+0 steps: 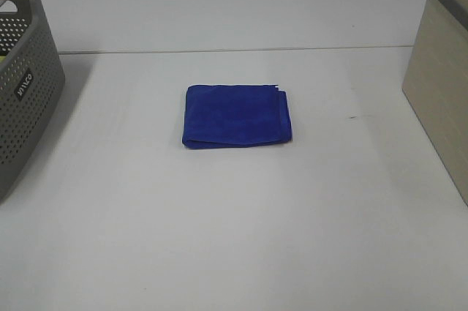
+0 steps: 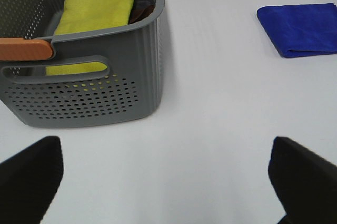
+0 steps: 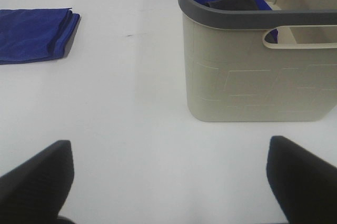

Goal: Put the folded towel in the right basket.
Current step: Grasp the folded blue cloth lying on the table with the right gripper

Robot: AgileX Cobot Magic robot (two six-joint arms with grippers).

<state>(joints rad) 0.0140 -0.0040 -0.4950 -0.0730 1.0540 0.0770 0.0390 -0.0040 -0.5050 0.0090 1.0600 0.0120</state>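
Folded towel (image 1: 236, 115): blue, lying flat on the white table (image 1: 234, 252), about midway between the two baskets and touching neither.
Long axis: runs across the table from basket side to basket side, only a little longer than it is deep (nearly square).
Layered edge: the stacked edges face the right basket's side; the front edge looks like a rounded fold.
Right basket (image 1: 444, 84): beige with a dark rim, well apart from the towel at the table's right edge; a blue cloth already lies inside.
Right gripper (image 3: 169, 147): fingers spread wide with nothing between them, high over bare table; the towel lies ahead and off toward the table's middle, the basket just ahead on the other side.
Left gripper (image 2: 163, 150): fingers likewise wide and empty, facing the grey left basket (image 2: 89, 95), which holds a yellow cloth; the towel lies well ahead toward the middle.
Nearer arm: neither is clearly closer, but the right one likely suits, since its basket stands beside it.
Coming move: probably a reach inward to the towel's layered edge.
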